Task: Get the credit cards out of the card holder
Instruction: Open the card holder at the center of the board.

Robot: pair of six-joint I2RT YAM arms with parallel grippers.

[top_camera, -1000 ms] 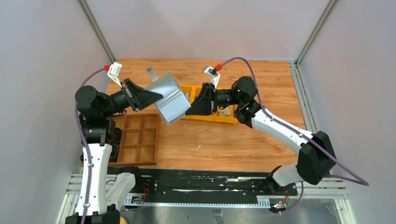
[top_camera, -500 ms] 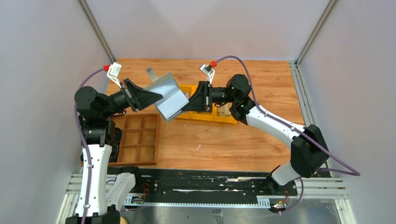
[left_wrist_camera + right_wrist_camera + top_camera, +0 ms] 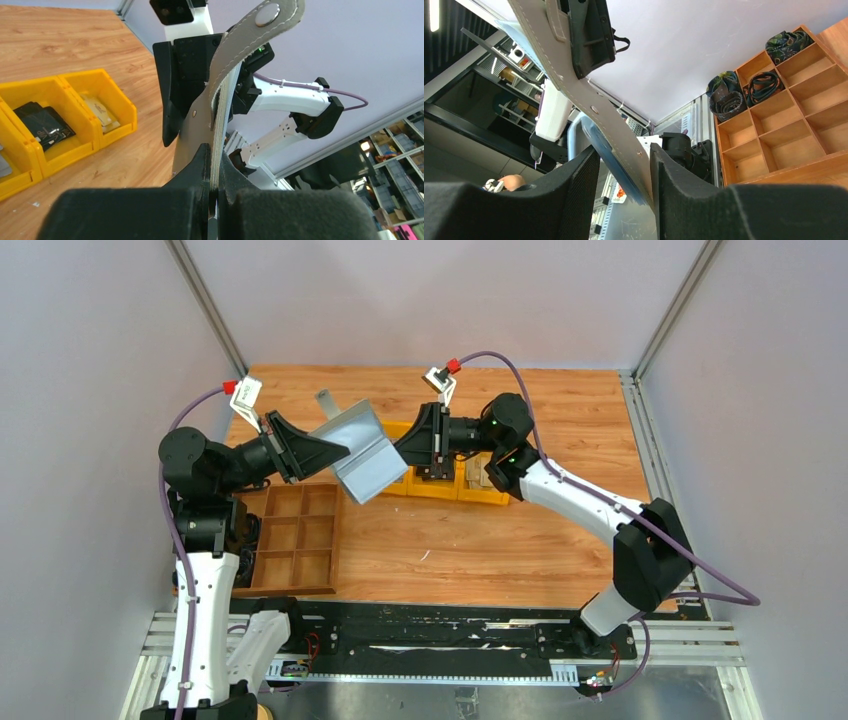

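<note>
The grey-blue card holder (image 3: 362, 452) hangs opened in the air over the table's middle, its small tab (image 3: 325, 400) pointing up and back. My left gripper (image 3: 322, 448) is shut on its left flap; in the left wrist view the holder (image 3: 221, 105) stands edge-on between the fingertips, snap tab (image 3: 267, 14) on top. My right gripper (image 3: 402, 452) is open and straddles the holder's right edge (image 3: 616, 150), which leans close to one finger (image 3: 674, 185). A tan flat piece that looks like a credit card (image 3: 101, 112) lies in a yellow bin. No card shows inside the holder.
Yellow bins (image 3: 452, 490) stand behind and under the right gripper; one holds a black item (image 3: 42, 129). A brown wooden compartment tray (image 3: 297, 537) lies at the left, with rolled items (image 3: 725, 95) in its outer cells.
My right gripper has moved back along the holder and its jaws have spread, now straddling the holder's right edge. The left gripper keeps its hold in place.
</note>
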